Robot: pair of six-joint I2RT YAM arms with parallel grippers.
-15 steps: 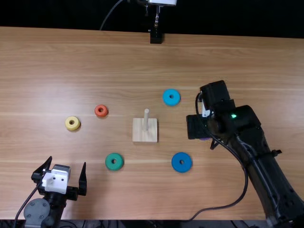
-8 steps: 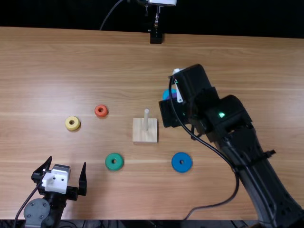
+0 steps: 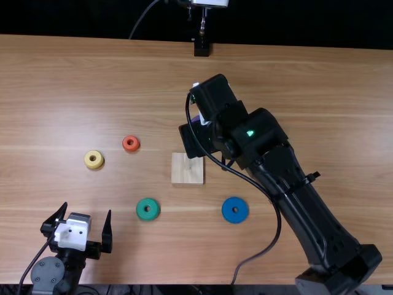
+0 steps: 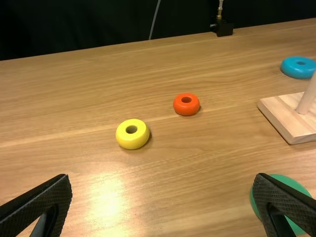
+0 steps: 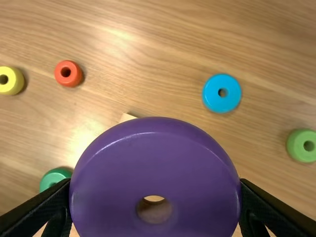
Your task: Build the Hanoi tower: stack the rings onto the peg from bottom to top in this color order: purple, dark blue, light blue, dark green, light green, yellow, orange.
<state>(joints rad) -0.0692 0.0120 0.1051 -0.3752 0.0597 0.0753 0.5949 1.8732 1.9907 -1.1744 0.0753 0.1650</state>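
In the top view, my right gripper (image 3: 199, 135) is above the peg's square wooden base (image 3: 186, 174). In the right wrist view, that gripper (image 5: 154, 186) is shut on the purple ring (image 5: 106, 170), held at its sides; the ring covers most of the base. The peg (image 4: 307, 93) stands upright in the left wrist view. My left gripper (image 3: 87, 210) rests open at the near left, and the left wrist view shows it (image 4: 163, 178) holding nothing. On the table lie rings: dark blue (image 3: 227, 215), light blue (image 5: 210, 101), dark green (image 3: 142, 214), light green (image 5: 296, 150), yellow (image 3: 89, 163), orange (image 3: 126, 148).
The right arm crosses the right half of the wooden table (image 3: 73, 86), its cable looping beside it. A black mount (image 3: 201, 48) sits at the far edge.
My right gripper has moved leftward with the purple ring, from the right side, past the light blue ring, to over the peg's base. The left arm has stayed still.
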